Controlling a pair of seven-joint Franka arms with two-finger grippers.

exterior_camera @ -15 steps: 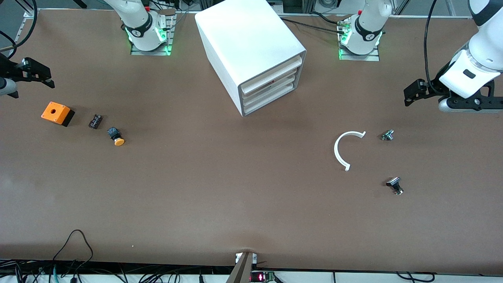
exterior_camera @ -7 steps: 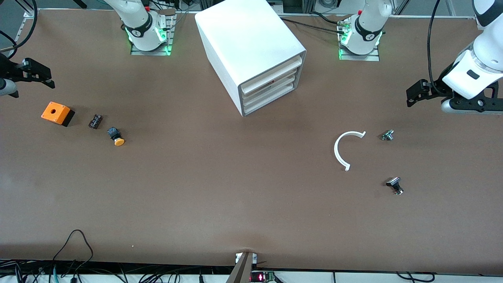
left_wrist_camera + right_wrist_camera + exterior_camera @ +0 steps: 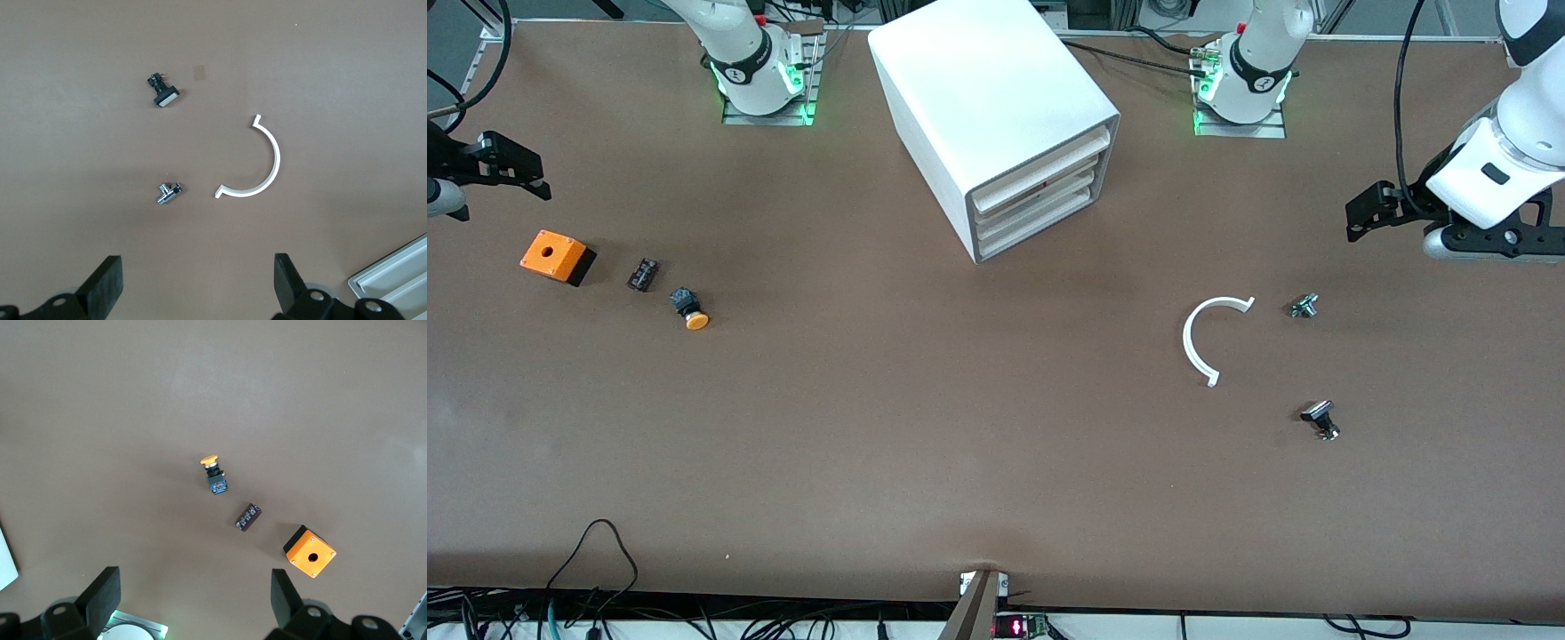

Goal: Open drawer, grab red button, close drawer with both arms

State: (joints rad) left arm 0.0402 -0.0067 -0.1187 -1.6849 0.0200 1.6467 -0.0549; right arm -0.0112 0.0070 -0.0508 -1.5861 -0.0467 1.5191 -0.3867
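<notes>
The white cabinet [image 3: 996, 98] stands between the two arm bases. Its three drawers [image 3: 1040, 200] are all shut, and a corner of them shows in the left wrist view [image 3: 393, 280]. A small red spot [image 3: 1040, 185] shows in the slit under the top drawer; the red-capped button is otherwise hidden. My left gripper [image 3: 1360, 213] hangs open and empty above the table at the left arm's end; in its wrist view [image 3: 198, 283] nothing lies between the fingers. My right gripper [image 3: 516, 169] hangs open and empty at the right arm's end, also shown in its wrist view [image 3: 197, 597].
Near the right gripper lie an orange box with a hole [image 3: 556, 256], a small black part [image 3: 641, 274] and an orange-capped black button [image 3: 690, 309]. Near the left gripper lie a white half ring [image 3: 1205, 342], a metal fitting [image 3: 1304, 306] and a black part [image 3: 1320, 418].
The left arm has barely moved. The right arm has not moved. The drawers stay shut.
</notes>
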